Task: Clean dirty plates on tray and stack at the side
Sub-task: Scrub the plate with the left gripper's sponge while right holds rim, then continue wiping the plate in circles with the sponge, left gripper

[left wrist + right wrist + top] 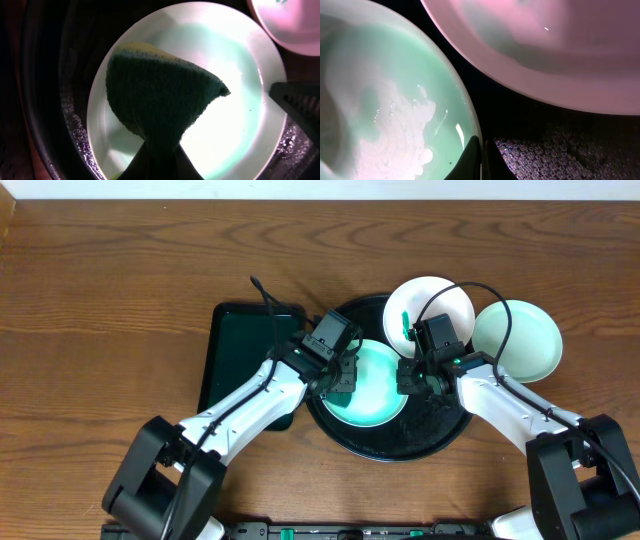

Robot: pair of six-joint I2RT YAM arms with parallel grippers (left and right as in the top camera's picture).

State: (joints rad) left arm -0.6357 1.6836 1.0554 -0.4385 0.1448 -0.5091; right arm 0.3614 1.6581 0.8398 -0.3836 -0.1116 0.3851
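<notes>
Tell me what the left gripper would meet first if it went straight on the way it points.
The left gripper holds a sponge, which would meet the mint plate first, if not touching already.

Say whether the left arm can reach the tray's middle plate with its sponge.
Likely yes: the left gripper holds the sponge right over that plate, and the right gripper sits only at its rim.

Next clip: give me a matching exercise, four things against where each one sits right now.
Things: 1 sponge; 2 smeared plate; 3 plain pale plate; 4 green rectangular tray.
Places: A left of the black tray; B on the table, right of the black tray; C in the left end effector; D at the black tray's far rim.
Pairs: 1-C, 2-D, 3-B, 4-A.
</notes>
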